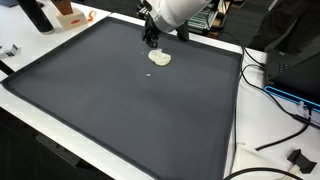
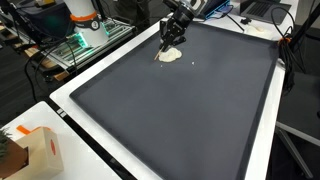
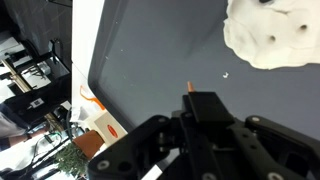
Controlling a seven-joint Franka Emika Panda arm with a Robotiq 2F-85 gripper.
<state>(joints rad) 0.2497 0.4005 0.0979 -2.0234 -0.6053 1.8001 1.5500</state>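
I counted 1 cream-white lump (image 1: 160,58) on the dark mat (image 1: 130,110), and it was the only item of its kind there. It lay flat near the mat's far edge, well away from the near side, with 1 tiny white speck (image 1: 150,75) on the mat just beside it. In both exterior views the lump looked a little wider than it was deep, with its long axis running roughly along that far edge. Its outline was rounded, and I could not pick out an end that pointed anywhere. The wrist view showed a few dark dimples on its top.

The 1 end effector (image 1: 151,42) hung just above the lump, on the far-edge side. It was not touching the lump. The fingers were dark against the dark mat, and they stood close together. It had hold of a thin stick with an orange tip.

The mat covered most of the white surface (image 2: 60,100). 1 orange-and-white carton (image 2: 40,150) stood across a gap from that surface, well apart from the lump.
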